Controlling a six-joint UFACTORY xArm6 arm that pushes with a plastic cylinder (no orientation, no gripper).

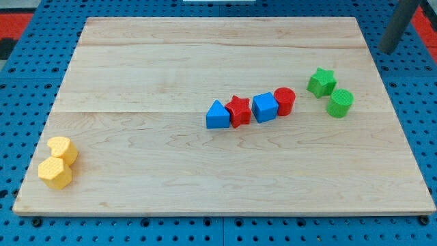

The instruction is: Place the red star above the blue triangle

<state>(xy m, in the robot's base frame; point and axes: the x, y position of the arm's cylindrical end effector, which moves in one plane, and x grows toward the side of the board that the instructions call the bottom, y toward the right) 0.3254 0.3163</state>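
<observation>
So the red star (238,110) sits mid-board, jammed right up against the blue triangle (217,115) on the triangle's right side, touching it. It needs to end up on the far side of the triangle instead, so I reckon I'll have to get in behind it and nudge it around. Touching the star's right is a chunky blue block (265,107), then a red cylinder (285,101) touching that, so the four make a tight diagonal row climbing to the far right, which leaves little room to slip in. My tip is visible; it's the end of the dark rod (398,26) that pokes in at the far right corner, well apart from everything. No jaws on this rig, so nothing to report there.

Further right: a green star (321,82) and green cylinder (339,103). Near left: two yellow blocks (58,162) huddled together. All of them look like ribbed printed plastic, on a pale wooden board (171,61) with a visible grain.
</observation>
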